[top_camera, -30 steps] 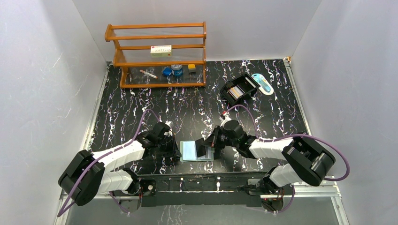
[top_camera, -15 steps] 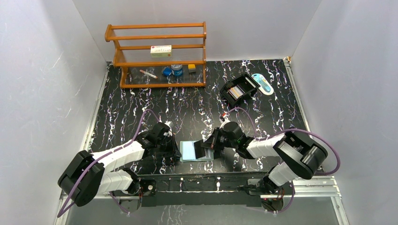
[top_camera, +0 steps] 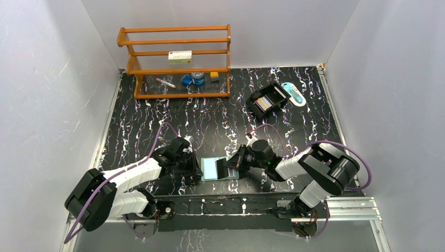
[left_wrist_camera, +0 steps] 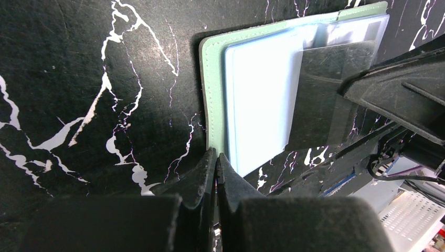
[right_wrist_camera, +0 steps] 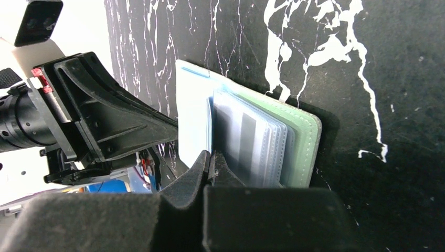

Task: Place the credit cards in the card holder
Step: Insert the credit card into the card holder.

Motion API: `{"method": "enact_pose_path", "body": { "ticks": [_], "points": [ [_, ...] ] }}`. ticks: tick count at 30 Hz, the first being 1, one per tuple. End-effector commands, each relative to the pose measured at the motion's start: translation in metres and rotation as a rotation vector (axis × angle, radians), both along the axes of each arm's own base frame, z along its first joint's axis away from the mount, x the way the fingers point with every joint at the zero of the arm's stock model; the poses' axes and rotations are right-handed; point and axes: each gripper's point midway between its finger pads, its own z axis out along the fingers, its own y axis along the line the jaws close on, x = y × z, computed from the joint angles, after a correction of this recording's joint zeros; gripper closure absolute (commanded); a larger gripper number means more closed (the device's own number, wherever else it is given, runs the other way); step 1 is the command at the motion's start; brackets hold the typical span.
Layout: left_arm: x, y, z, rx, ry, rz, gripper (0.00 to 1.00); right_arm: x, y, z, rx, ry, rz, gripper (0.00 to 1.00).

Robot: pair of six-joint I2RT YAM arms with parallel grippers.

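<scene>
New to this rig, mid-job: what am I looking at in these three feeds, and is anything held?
These are two robot arms bolted at the table's near edge. The wide picture looks down from above and behind them. The other two come from a camera on each wrist. On the black marbled table are an open teal card holder, a black compartmented box and a wooden rack. The right fingers are shut, apparently on one of the holder's clear pocket pages, lifted up. The left fingers are shut on the holder's edge.
</scene>
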Motion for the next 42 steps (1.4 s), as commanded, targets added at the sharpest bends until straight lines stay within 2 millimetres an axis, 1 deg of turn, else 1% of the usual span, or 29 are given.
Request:
{"method": "enact_pose_path", "body": {
  "ticks": [1,11,19,22,25,28,29,31,32,34,37,40,42],
  "points": [
    [-0.009,0.006,-0.005,0.016,0.028,-0.001,1.0,0.002,0.003,0.008,0.052,-0.02,-0.015,1.0],
    [-0.011,0.005,-0.005,-0.002,0.033,0.003,1.0,0.008,0.01,0.011,0.083,-0.039,-0.016,1.0],
    [-0.011,0.003,-0.004,-0.016,0.037,0.005,0.99,0.009,0.016,0.005,0.094,-0.011,-0.007,1.0],
    [-0.012,0.002,-0.004,-0.02,0.037,0.005,0.99,0.01,0.014,0.0,0.066,0.001,-0.018,0.94],
    [-0.012,0.002,-0.004,-0.022,0.036,0.006,0.99,0.009,0.007,-0.009,0.005,0.022,-0.035,0.85],
    [-0.012,0.001,-0.003,-0.026,0.037,0.006,0.99,0.006,-0.004,-0.02,-0.07,0.042,-0.05,0.77],
    [-0.012,0.001,-0.003,-0.027,0.039,0.006,0.99,0.012,0.0,-0.011,-0.068,0.028,-0.053,0.76],
    [-0.012,0.001,-0.003,-0.028,0.038,0.006,0.99,0.013,-0.001,-0.009,-0.086,0.022,-0.055,0.76],
    [-0.012,0.001,-0.003,-0.028,0.038,0.006,0.99,0.013,-0.002,-0.008,-0.09,0.021,-0.057,0.76],
    [-0.012,0.001,-0.004,-0.027,0.039,0.007,0.99,0.013,-0.005,-0.006,-0.091,0.014,-0.063,0.8],
    [-0.012,0.0,-0.004,-0.031,0.042,0.007,0.99,0.015,-0.005,-0.005,-0.084,0.0,-0.074,0.91],
    [-0.013,0.0,-0.004,-0.038,0.049,0.008,0.99,0.017,0.001,0.0,-0.045,-0.008,-0.07,0.99],
    [-0.015,-0.001,-0.004,-0.046,0.056,0.016,0.99,0.018,0.006,0.004,-0.016,-0.008,-0.07,1.0]
  ]
}}
